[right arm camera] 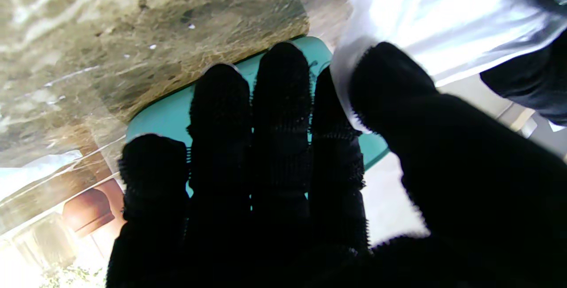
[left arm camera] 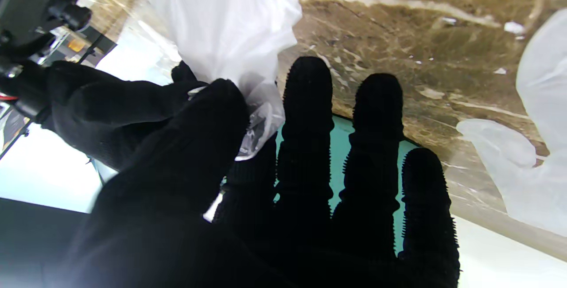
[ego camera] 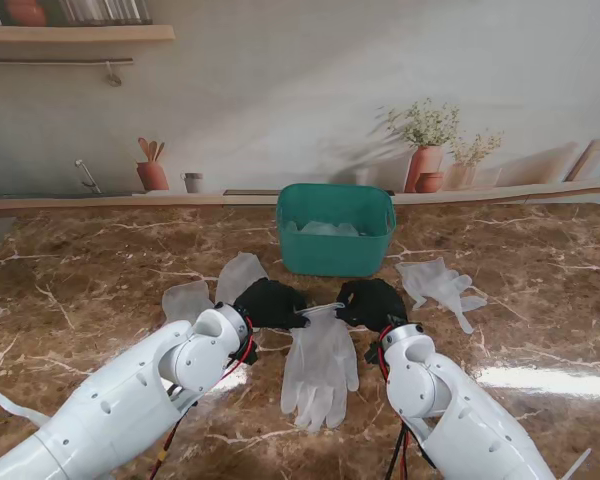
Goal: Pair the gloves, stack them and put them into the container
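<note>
A translucent white glove (ego camera: 321, 368) hangs by its cuff between my two black-gloved hands, its fingers trailing on the table toward me. My left hand (ego camera: 269, 303) pinches one end of the cuff (left arm camera: 248, 115) between thumb and forefinger. My right hand (ego camera: 372, 302) pinches the other end, thumb pressed on the glove (right arm camera: 425, 9). The green container (ego camera: 336, 229) stands just beyond both hands, with pale gloves (ego camera: 327, 229) inside. Two more loose gloves (ego camera: 212, 288) lie at my left hand, and another glove (ego camera: 440, 287) lies right of my right hand.
The brown marble table (ego camera: 90, 290) ends at a raised back ledge (ego camera: 110, 203) against the wall. Terracotta pots with plants (ego camera: 426, 160) and a small utensil pot (ego camera: 152, 172) appear behind that ledge. A bright glare patch (ego camera: 540, 378) sits on the table's right side.
</note>
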{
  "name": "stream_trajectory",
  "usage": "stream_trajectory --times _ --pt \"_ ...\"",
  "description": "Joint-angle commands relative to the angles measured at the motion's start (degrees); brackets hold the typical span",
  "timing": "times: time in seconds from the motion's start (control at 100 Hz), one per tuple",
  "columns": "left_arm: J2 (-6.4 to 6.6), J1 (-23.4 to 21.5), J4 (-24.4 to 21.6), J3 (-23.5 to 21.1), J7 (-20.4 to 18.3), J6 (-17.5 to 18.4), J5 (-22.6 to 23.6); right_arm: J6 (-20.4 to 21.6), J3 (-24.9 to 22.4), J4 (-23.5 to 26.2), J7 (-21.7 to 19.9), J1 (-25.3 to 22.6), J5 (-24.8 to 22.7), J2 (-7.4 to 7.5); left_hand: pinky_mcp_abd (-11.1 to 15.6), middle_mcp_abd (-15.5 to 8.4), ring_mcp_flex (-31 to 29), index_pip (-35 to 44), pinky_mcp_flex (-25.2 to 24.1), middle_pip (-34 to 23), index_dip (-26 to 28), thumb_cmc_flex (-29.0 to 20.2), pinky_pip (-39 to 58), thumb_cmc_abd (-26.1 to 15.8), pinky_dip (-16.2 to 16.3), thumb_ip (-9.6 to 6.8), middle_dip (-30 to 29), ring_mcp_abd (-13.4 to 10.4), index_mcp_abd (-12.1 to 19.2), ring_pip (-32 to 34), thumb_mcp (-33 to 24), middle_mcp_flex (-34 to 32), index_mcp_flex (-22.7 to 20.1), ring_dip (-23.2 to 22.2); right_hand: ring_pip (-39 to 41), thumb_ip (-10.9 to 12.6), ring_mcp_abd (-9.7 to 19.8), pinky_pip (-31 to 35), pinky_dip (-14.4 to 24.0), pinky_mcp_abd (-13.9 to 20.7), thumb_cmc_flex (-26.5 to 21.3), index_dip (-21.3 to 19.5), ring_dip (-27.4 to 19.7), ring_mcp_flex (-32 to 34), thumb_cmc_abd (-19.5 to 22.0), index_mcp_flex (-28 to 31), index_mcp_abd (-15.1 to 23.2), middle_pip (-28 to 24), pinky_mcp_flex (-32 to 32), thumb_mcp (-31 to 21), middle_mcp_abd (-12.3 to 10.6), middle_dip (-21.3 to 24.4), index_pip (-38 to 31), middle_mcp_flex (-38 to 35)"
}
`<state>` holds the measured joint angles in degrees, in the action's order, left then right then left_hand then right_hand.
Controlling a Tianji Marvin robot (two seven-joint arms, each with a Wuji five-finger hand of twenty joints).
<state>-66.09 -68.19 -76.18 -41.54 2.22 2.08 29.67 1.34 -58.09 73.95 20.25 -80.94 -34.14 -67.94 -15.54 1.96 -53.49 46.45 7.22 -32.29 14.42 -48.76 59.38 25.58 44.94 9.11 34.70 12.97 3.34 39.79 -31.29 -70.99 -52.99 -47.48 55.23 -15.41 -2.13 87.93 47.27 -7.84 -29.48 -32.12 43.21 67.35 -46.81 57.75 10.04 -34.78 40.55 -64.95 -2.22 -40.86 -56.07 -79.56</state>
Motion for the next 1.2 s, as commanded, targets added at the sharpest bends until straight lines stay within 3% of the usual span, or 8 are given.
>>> stream_trajectory --times 0.0,0.22,0.33,0.49,0.62,0.69,1.14,1.19 --pt "-0.86 0.88 1.45 0.96 0.06 -1.14 0.37 -0.75 0.85 -1.93 0.06 1.14 -0.16 0.04 -0.10 -1.31 2.11 1.23 -1.57 0.97 -0.85 1.31 1.26 0.04 0.06 1.05 -1.00 -0.89 2.96 -1.36 -3.04 0.46 0.50 1.05 0.75 0.10 2.79 0.89 -0.29 1.38 1.12 -0.66 0.94 -1.68 1.39 -0.90 3.11 -0.65 -0.55 -0.56 -0.66 -0.99 -0.46 -0.88" --pt "-1.99 3.45 5.67 4.61 2.75 -3.61 2.26 -3.18 4.32 -6.67 2.76 4.15 -2.48 -0.34 2.39 -0.72 15.35 -16.15 -5.67 10.68 0.74 5.49 -3.60 0.37 -2.39 1.74 -9.50 -3.46 -0.44 -13.71 -7.37 15.64 8.75 8.56 0.52 0.34 3.26 0.38 -0.48 1.65 1.42 -0.61 0.74 -1.78 1.92 -1.10 3.25 -0.45 -0.52 -0.24 -1.04 -1.04 -0.29 -0.62" --pt "-2.22 4.11 6.64 5.44 3.05 -4.50 2.57 -4.70 5.36 -7.93 3.01 5.03 -2.79 -0.47 5.35 -0.53 23.96 -22.61 -9.19 13.48 0.74 10.54 -8.97 -3.26 -5.20 -2.16 -14.26 -5.36 -2.26 -20.01 -12.31 27.32 13.88 13.29 0.44 0.46 3.24 0.15 -0.66 1.79 1.67 -0.41 0.64 -1.86 1.90 -1.41 3.04 -0.30 -0.26 -0.10 -1.04 -0.98 -0.02 -0.47" --pt "-2.45 3.85 6.79 5.19 4.22 -5.32 2.96 -7.32 5.86 -8.12 2.40 5.41 -3.90 -0.22 9.23 -0.68 33.55 -28.32 -10.69 14.74 -1.15 10.87 -17.61 -5.81 -10.63 -2.88 -18.76 -7.76 -3.85 -25.53 -11.05 40.43 19.72 19.11 -5.57 0.86 3.19 -5.25 -3.19 2.21 3.67 6.62 -2.20 -7.29 3.70 -6.41 0.16 4.66 -4.82 3.42 -1.12 2.57 3.29 4.95" --pt "-2.38 2.63 5.74 3.66 5.05 -5.04 2.86 -8.19 5.17 -7.07 1.58 4.78 -4.84 0.21 12.46 -0.96 36.78 -31.13 -9.98 15.61 -2.57 11.80 -23.64 -6.26 -14.92 -2.98 -20.03 -8.83 -4.31 -26.82 -9.52 44.98 21.23 21.99 -15.03 8.81 2.47 -14.19 -5.53 2.20 9.65 -2.51 -7.18 -14.50 8.54 -9.09 -5.14 9.54 -11.30 4.85 -0.86 8.17 27.26 15.83" --pt "-2.31 1.47 4.66 2.29 5.54 -4.70 2.50 -8.09 4.30 -5.66 1.07 3.92 -5.87 0.65 13.65 -0.85 38.18 -31.95 -9.88 15.92 -3.03 12.86 -26.62 -6.20 -17.11 -2.89 -20.24 -9.15 -4.32 -27.20 -8.07 46.29 21.51 22.79 -19.85 9.05 2.15 -19.51 -7.47 2.10 11.42 -2.60 -9.66 -17.46 9.42 -13.10 -5.96 11.81 -14.06 7.07 -0.72 9.97 31.15 20.95" --pt "-0.33 -9.66 -6.63 -9.02 6.91 1.82 3.09 -4.99 -7.95 11.93 -2.98 -7.74 -15.24 3.68 16.96 -2.06 41.78 -36.81 -9.08 18.82 -5.72 13.91 -39.42 -12.35 -22.24 -5.22 -22.11 -11.28 -4.92 -29.88 20.28 50.21 24.50 26.27 -39.29 10.65 3.11 -34.67 -16.16 4.23 14.67 3.10 -21.90 -22.36 14.07 -19.43 -5.53 21.29 -18.17 17.41 -0.61 21.73 37.10 30.49" --pt "-0.16 -10.92 -7.65 -10.26 7.08 2.98 3.14 -4.60 -9.47 13.83 -3.43 -9.18 -16.04 3.88 17.15 -2.22 41.84 -37.40 -8.77 19.11 -6.17 9.81 -39.84 -15.84 -22.57 -6.76 -22.42 -11.43 -4.82 -30.31 31.35 50.46 24.57 26.54 -40.51 10.92 3.19 -35.82 -16.87 4.46 15.14 3.75 -22.81 -23.19 15.00 -19.97 -5.44 22.24 -18.89 18.66 -0.64 22.60 37.71 31.46"
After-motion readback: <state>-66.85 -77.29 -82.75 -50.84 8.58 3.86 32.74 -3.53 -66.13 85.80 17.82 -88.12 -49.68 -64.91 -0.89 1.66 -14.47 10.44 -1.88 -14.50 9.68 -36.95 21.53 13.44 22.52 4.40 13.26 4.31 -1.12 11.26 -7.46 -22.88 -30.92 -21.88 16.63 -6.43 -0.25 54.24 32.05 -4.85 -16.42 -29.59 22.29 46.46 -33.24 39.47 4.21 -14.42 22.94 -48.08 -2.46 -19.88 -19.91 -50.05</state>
